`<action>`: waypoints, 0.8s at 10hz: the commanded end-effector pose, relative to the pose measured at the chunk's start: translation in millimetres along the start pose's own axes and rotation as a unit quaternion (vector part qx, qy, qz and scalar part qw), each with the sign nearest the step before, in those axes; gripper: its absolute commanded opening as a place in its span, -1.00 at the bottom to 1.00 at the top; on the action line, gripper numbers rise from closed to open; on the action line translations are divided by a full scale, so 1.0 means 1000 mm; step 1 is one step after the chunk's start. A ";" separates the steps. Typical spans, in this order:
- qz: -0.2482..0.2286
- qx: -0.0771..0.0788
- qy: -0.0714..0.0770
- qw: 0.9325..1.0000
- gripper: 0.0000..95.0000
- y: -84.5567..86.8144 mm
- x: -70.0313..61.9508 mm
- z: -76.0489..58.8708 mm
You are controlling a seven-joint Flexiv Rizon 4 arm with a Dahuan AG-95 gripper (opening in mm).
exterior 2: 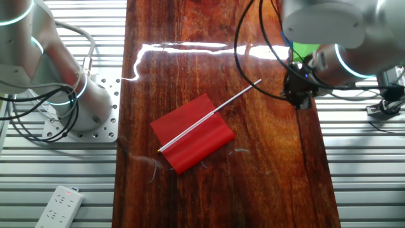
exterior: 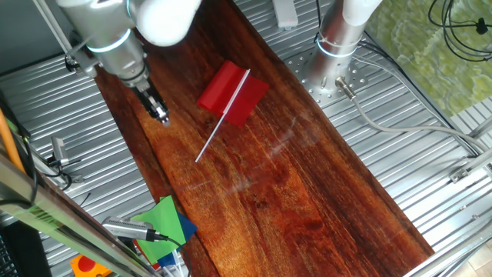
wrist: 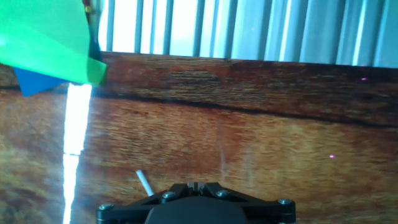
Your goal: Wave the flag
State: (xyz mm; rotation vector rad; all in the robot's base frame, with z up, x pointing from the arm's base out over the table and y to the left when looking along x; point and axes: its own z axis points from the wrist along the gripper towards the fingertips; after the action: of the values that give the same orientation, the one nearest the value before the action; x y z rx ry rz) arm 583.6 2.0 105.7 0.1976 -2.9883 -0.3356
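Note:
The flag [exterior: 231, 91] is a red rectangle on a thin white stick [exterior: 211, 137]. It lies flat on the dark wooden board [exterior: 292, 192]. In the other fixed view the flag [exterior 2: 193, 133] lies mid-board, and its stick [exterior 2: 243, 93] points toward the gripper. My gripper [exterior: 162, 117] is near the board's left edge, left of the flag and apart from it, shut and empty. It also shows in the other fixed view [exterior 2: 302, 96], close to the stick's free end. In the hand view the fingers [wrist: 196, 185] are pressed together, with the stick's tip [wrist: 143, 183] just to their left.
Green paper [exterior: 163, 221] and blue paper [exterior: 187, 227] lie at the board's near-left end among tools. They also show in the hand view [wrist: 43, 34]. A second arm's base [exterior: 338, 42] stands right of the board. A white power strip [exterior 2: 60, 206] lies on the slatted metal table [exterior 2: 361, 164].

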 end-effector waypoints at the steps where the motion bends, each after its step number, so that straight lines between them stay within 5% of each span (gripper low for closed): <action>1: 0.010 0.002 -0.001 1.000 -1.00 0.012 -0.002 0.008; 8: 0.032 0.006 -0.022 0.999 -1.00 0.049 0.012 0.035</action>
State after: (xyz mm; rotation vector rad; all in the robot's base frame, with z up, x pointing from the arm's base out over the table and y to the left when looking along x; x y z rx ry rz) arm 559.8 57.2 82.0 0.0965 -3.0320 -0.3189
